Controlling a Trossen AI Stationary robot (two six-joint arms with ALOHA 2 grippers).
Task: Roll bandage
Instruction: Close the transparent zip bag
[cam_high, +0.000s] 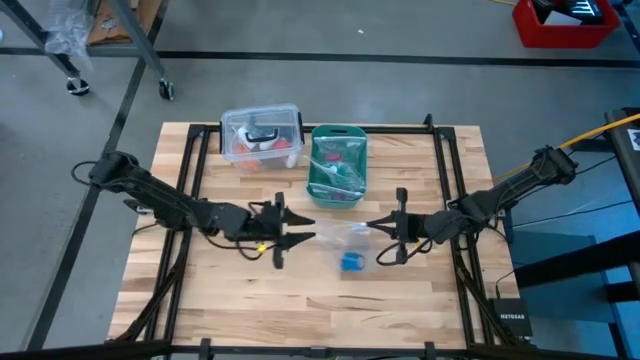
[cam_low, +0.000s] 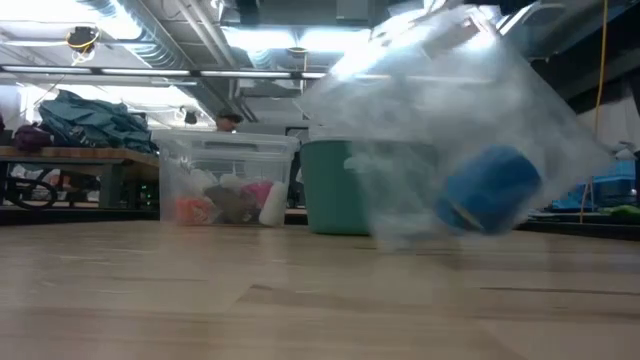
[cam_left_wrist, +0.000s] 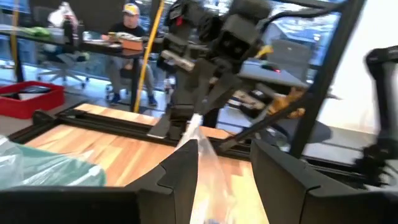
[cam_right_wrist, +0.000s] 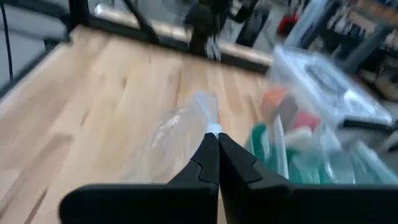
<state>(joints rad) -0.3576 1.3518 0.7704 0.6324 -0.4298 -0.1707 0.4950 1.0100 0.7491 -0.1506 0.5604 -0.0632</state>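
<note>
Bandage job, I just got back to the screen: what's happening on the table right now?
The right gripper is shut on the edge of a clear plastic bag at mid-table. The bandage, a small blue roll, sits inside that bag, which is lifted off the wood at the pinched end. The left gripper faces it, open, near the bag's other end. A teal basket and a clear bin stand behind.

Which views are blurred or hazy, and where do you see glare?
Low view: the clear plastic bag fills the upper right close up, hazy, the blue bandage inside it soft-edged; ceiling lights glare above. Right wrist view: the clear bin and green basket are smeared. Left wrist view: the right hand is soft. High view: sharp, evenly lit.
</note>
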